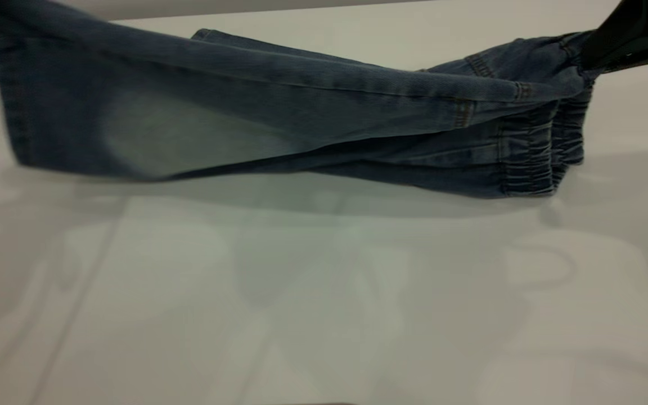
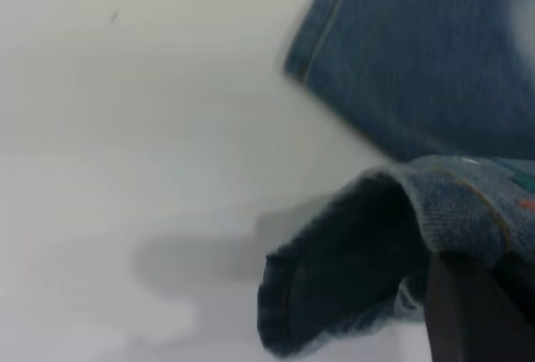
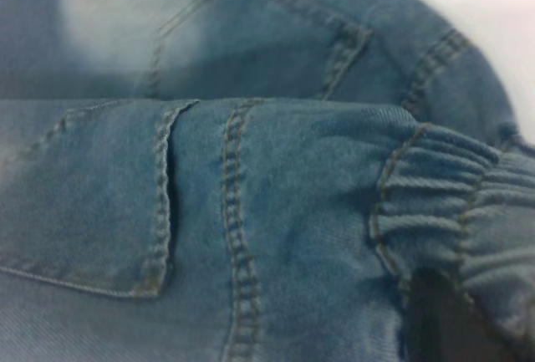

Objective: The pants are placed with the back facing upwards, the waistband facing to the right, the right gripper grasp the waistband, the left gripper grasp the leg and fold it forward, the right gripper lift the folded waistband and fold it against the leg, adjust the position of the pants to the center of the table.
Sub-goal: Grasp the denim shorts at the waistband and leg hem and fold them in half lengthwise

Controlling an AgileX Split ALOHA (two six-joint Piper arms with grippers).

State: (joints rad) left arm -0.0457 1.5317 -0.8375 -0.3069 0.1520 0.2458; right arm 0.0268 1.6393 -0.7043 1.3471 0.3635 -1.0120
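Pants (image 1: 279, 112) aloft — table (image 1: 324, 315) beneath

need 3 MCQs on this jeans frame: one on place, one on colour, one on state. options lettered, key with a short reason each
1. Where is the waistband in the exterior view?
A. at the left end
B. at the right end
C. under the middle of the pants

2. What colour are the pants?
A. faded blue denim
B. black
C. khaki

3. How is the pants' upper layer held?
A. it lies flat on the table
B. it is lifted and stretched between the two ends
C. it is rolled into a ball

Key:
1 B, the gathered elastic band hangs at the right end, just below the right gripper.
2 A, blue denim with a pale worn patch shows in all three views.
3 B, the top layer spans from the upper left corner to the right gripper above the table, and the left gripper holds the leg clear of the surface.
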